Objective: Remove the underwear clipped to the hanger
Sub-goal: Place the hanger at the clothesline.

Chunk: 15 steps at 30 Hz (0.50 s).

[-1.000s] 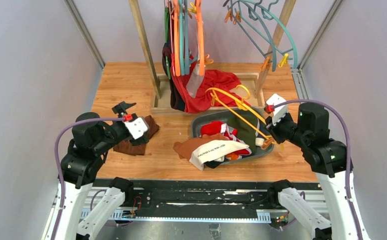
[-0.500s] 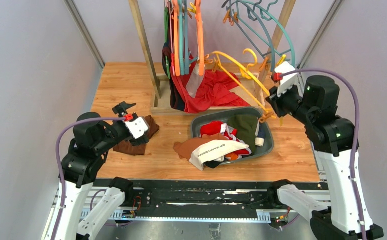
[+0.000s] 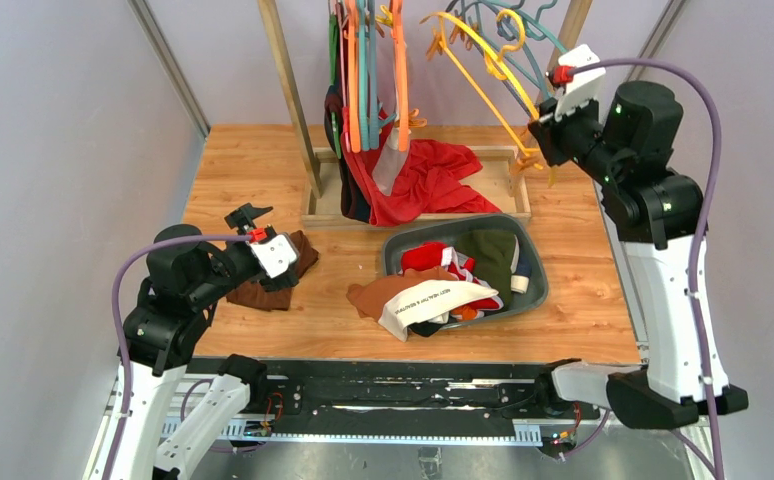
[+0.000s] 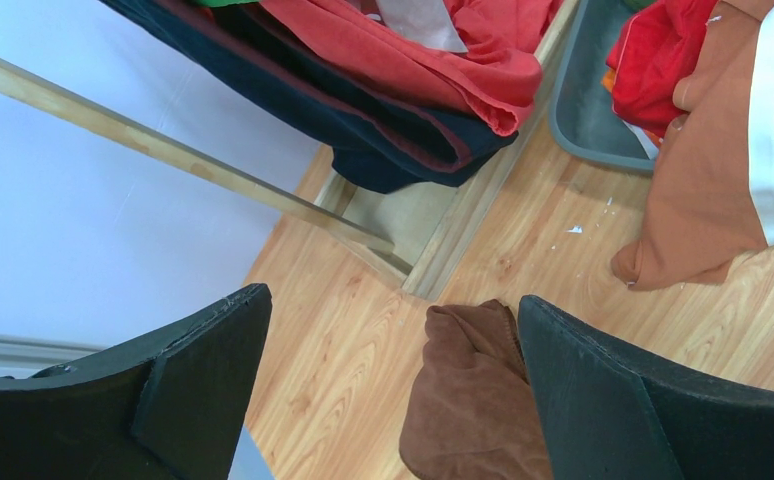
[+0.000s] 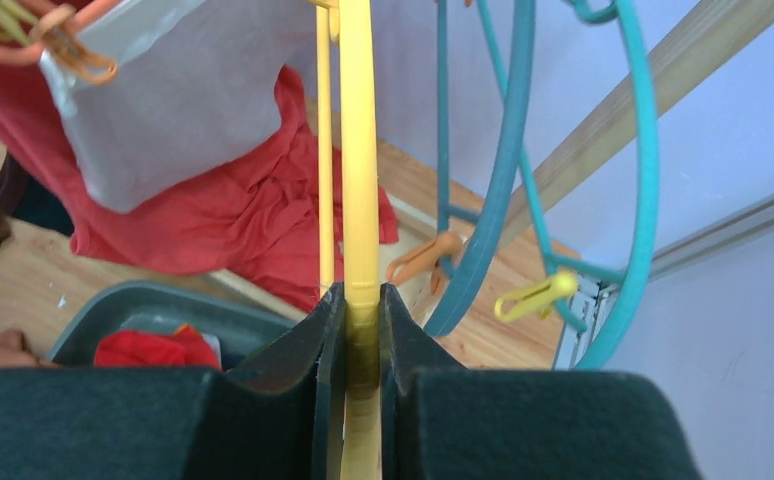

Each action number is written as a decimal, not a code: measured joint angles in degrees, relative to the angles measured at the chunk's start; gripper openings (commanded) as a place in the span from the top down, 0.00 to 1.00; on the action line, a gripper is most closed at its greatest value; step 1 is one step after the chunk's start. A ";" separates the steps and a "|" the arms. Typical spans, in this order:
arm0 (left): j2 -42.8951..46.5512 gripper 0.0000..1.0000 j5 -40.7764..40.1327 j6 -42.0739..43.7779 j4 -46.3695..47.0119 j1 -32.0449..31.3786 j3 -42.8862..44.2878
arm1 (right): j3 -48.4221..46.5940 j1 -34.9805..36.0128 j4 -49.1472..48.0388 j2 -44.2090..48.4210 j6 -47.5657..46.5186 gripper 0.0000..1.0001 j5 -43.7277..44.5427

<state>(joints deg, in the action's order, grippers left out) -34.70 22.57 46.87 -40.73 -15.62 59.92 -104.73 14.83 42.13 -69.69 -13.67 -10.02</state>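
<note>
Brown brief (image 3: 423, 298), white waistband running left-right, drapes over near-left rim of grey bin (image 3: 538, 292). Red brief (image 3: 425, 257) with white trim and dark brief (image 3: 493, 255) lie inside. Three briefs told apart; pile overlaps, so any others unclear. One yellow hanger (image 5: 358, 180), long axis slanting from near-right up to far-left, pinched between fingers of right gripper (image 5: 361, 300), raised at far right by rack. Left gripper (image 4: 393, 300) spread wide above dark brown cloth (image 4: 473, 400), partly hidden.

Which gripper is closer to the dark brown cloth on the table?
Left. The left gripper hangs open high above the dark brown cloth; the right gripper is up by the rack, far across, clamping the yellow hanger.
</note>
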 measured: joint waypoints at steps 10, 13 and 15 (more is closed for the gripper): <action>0.00 0.02 0.13 0.00 0.00 0.00 0.00 | -12.41 0.28 -2.45 -11.47 1.75 0.99 2.21; 0.00 0.02 0.28 0.02 0.00 0.00 0.00 | -14.14 0.42 -2.93 -13.68 2.01 1.00 2.75; 0.00 0.02 0.39 0.02 0.00 0.00 0.00 | -15.63 0.55 -3.13 -15.34 2.34 0.99 3.04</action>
<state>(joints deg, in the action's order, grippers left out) -34.70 22.96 46.89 -40.73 -15.62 59.92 -120.36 15.38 39.00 -85.03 -11.33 -6.98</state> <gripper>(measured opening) 0.982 0.129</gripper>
